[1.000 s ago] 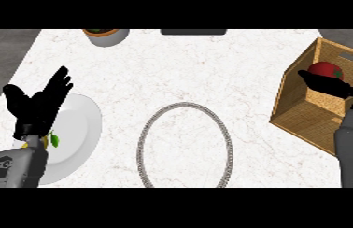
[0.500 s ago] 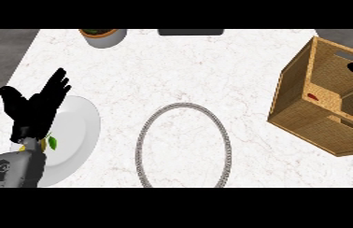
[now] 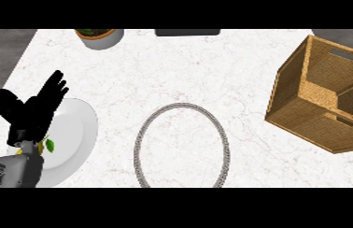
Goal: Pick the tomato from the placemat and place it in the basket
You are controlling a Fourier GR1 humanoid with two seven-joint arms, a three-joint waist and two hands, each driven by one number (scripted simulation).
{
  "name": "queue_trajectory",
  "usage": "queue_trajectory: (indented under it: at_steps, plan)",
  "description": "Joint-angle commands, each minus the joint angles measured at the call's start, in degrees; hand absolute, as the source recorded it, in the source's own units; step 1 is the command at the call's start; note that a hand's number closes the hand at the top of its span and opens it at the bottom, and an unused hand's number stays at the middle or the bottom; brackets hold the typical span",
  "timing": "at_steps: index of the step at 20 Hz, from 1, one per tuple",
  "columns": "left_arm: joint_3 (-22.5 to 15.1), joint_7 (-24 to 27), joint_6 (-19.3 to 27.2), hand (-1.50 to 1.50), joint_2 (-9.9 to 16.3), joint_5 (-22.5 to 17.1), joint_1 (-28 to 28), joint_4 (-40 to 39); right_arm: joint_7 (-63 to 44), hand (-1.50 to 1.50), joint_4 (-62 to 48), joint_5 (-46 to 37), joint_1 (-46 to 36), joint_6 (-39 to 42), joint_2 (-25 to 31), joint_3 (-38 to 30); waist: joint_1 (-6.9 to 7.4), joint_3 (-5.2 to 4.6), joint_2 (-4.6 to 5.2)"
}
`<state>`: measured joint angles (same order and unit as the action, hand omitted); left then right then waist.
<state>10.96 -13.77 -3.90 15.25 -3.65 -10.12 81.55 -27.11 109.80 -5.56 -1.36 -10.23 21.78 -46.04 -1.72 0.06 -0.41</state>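
Only left robot hand [image 3: 34,111] visible, fingers spread over plate [image 3: 77,129], basket [image 3: 314,94] far right, tomato unseen

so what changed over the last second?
The right hand and the red tomato it held over the basket have both left the view. The basket now shows tipped, its opening facing right. Left hand, white plate, placemat ring and pot stayed as they were.

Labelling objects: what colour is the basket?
Light brown woven wicker, in the head view.
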Motion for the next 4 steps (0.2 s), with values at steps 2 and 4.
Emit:
queue_trajectory:
  at_steps: [2,4]
  plan:
    - [0.4,1.4,0.4,0.0,-0.2,0.5,0.0,-1.2,8.8,-1.5,-5.6,15.0,9.5,12.2,2.9,-11.4,-0.1,0.02,0.13]
    - [-0.8,1.1,0.0,0.0,-1.0,0.8,0.3,-0.7,11.8,-1.5,-6.0,18.6,14.0,17.5,2.1,-14.0,-0.01,0.0,0.1]
